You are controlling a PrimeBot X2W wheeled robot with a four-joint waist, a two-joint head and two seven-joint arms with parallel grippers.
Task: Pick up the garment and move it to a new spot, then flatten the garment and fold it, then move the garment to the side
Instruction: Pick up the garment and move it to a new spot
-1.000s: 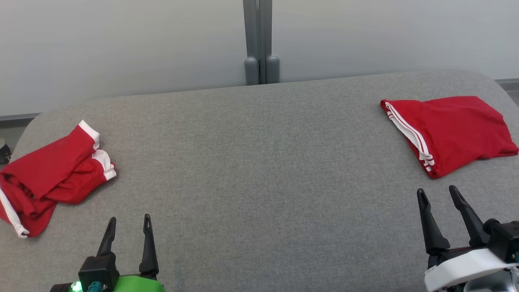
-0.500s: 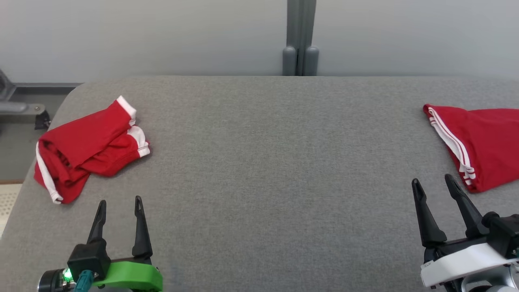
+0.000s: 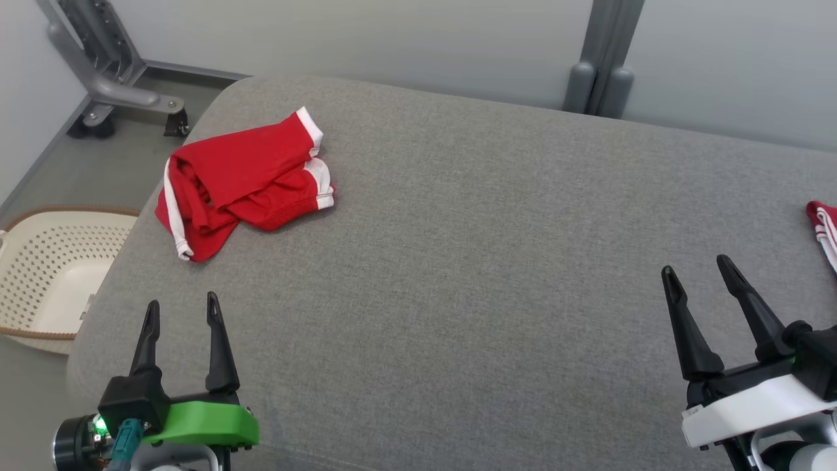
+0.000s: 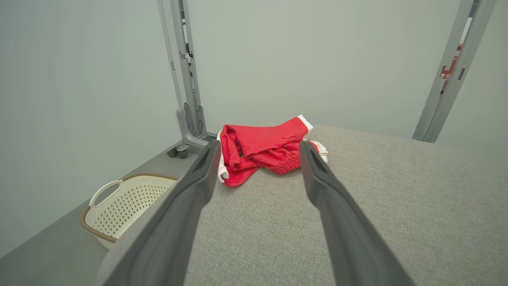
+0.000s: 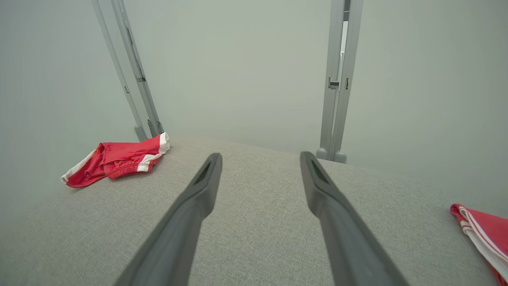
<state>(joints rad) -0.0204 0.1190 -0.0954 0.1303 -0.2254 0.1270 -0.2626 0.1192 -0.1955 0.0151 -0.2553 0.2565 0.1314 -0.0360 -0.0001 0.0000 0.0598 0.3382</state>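
Note:
A crumpled red garment (image 3: 242,180) with white trim lies near the far left corner of the grey padded table (image 3: 471,261); it also appears in the left wrist view (image 4: 264,149) and the right wrist view (image 5: 115,161). My left gripper (image 3: 181,313) stands open at the lower left, well short of that garment, nothing between its fingers. At the lower right my right gripper (image 3: 700,275) is open and empty too. A second red garment (image 3: 825,229) with white stripes, folded, lies at the right edge, seen also in the right wrist view (image 5: 482,234).
A cream perforated basket (image 3: 46,275) sits on the floor left of the table, also seen in the left wrist view (image 4: 123,206). A grey wheeled stand base (image 3: 118,91) is at the far left corner. Grey wall posts (image 3: 605,62) rise behind the table.
The head camera has turned left, so the whole picture shifted right: the crumpled garment now sits nearer the centre, the folded one is almost out of frame. Both grippers stay open.

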